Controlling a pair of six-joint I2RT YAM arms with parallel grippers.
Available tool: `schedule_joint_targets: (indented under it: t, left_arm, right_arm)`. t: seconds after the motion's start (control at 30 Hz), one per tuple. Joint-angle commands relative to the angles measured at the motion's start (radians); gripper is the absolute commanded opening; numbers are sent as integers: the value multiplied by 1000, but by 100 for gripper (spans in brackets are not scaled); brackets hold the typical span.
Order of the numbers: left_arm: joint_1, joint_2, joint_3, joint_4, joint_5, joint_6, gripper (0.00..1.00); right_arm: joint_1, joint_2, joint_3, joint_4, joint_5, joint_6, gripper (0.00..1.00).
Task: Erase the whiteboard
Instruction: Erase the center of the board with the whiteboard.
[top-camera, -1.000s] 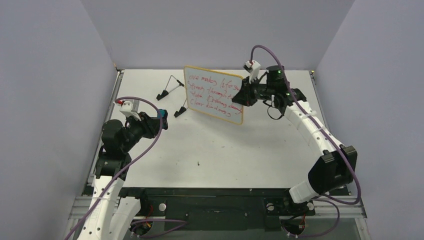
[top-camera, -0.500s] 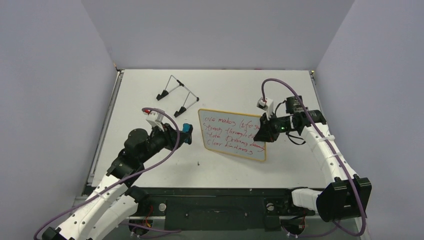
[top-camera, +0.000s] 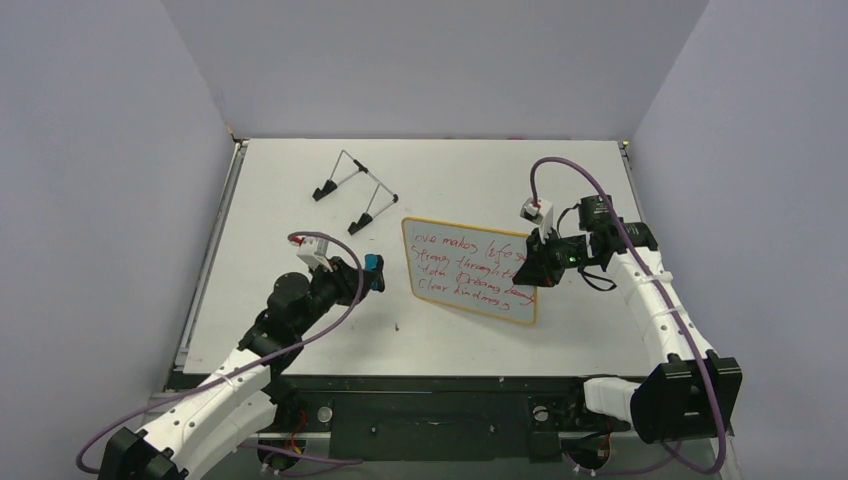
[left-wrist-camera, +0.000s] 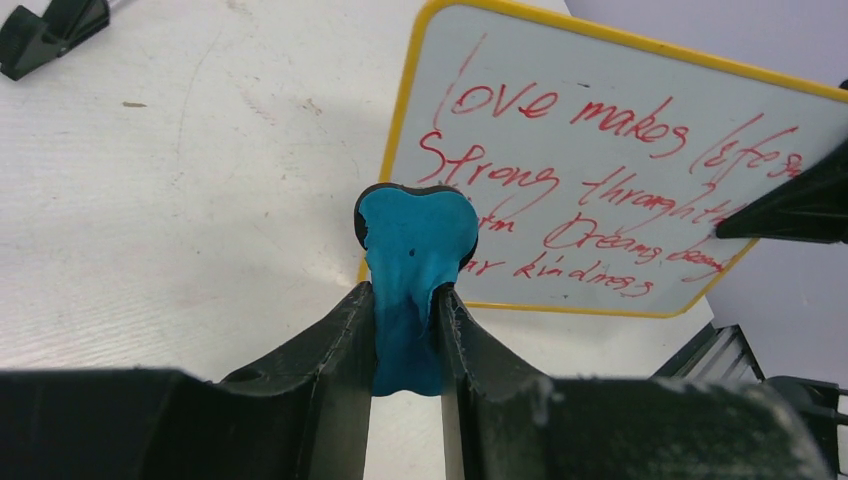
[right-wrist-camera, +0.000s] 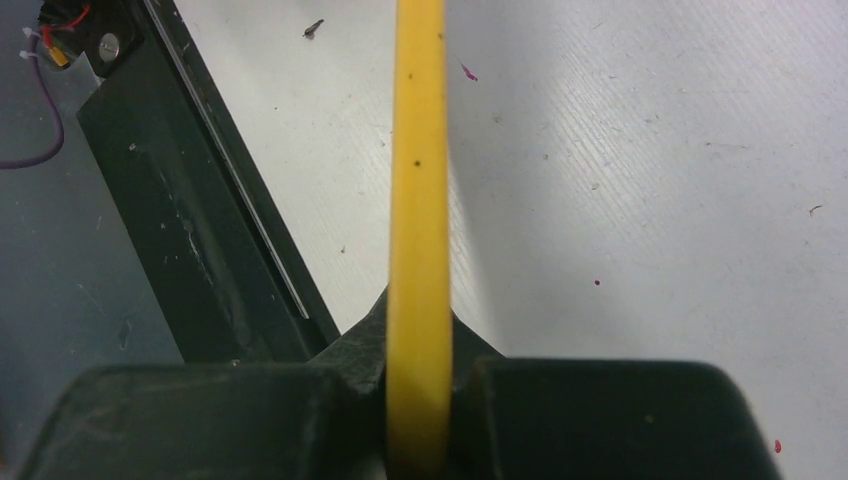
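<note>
Right pincer (top-camera: 527, 268) was clamped tight on the right edge of the whiteboard (top-camera: 462, 272), holding it tilted over the table (top-camera: 290, 180) centre-right, with its face full of red writing. Left pincer (top-camera: 366, 275) was part-closed, gripping the blue eraser (left-wrist-camera: 415, 235) just left of the board.

Robot lab: plain-walled test table (top-camera: 460, 330)

We find the whiteboard (top-camera: 465, 268) right of the table's (top-camera: 480, 175) middle, the right gripper (top-camera: 527, 272) at its right edge, the left gripper's (top-camera: 366, 276) eraser (top-camera: 374, 272) just left, the wire stand (top-camera: 369, 211) behind
</note>
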Motion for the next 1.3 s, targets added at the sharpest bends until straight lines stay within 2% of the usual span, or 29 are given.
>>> schedule_joint_targets:
  t: [0.0,0.27,0.77,0.97,1.27]
  left_arm:
    - [57,38,-5,187,22,-28,0]
    - [194,136,-15,275,205,-41,0]
    - [237,194,-3,275,238,-35,0]
    - [279,246,4,316,277,-61,0]
    - [284,339,44,338,279,-51,0]
  right_arm:
    - [-7,25,0,7,5,-32,0]
    - [-8,76,1,36,11,2,0]
    - [-8,65,-24,108,-2,42,0]
    - [-7,65,-27,115,0,39,0]
    - [-7,62,-27,118,-2,35,0]
